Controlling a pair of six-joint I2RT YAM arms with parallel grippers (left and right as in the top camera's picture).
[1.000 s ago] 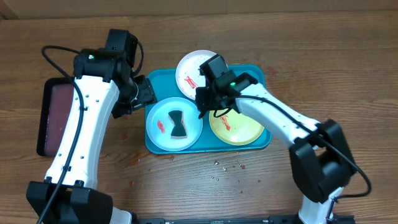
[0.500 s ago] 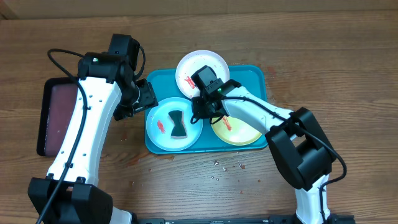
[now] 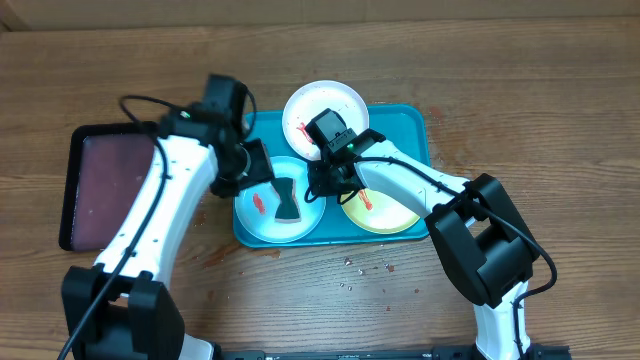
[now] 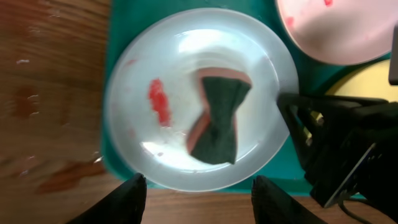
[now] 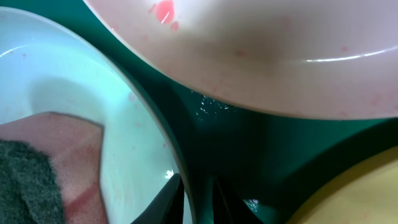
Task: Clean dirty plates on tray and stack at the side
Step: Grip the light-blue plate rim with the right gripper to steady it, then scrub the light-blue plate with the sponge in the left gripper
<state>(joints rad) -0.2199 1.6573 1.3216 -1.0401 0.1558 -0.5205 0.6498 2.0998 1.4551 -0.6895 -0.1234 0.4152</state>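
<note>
The turquoise tray (image 3: 410,125) holds three dirty plates: white (image 3: 322,105) at the back, pale blue (image 3: 262,215) front left, yellow-green (image 3: 390,212) front right. Each shows red smears. A dark green and pink sponge (image 3: 287,200) lies in the pale blue plate (image 4: 186,68). My left gripper (image 4: 202,202) is open and empty, hovering over this plate's back left rim. My right gripper (image 5: 198,198) is slightly open around the pale blue plate's right rim (image 5: 155,124), one finger inside and one outside. The white plate (image 5: 261,56) overlaps the view just beyond it.
A black tray with maroon inside (image 3: 100,185) sits on the table at the left. Small crumbs and red specks (image 3: 360,265) lie on the wood in front of the turquoise tray. The right arm crosses over the yellow-green plate.
My left gripper has swung right, from beside the tray's left edge to over the pale blue plate. My right gripper moved down to that plate's rim and has held there.
</note>
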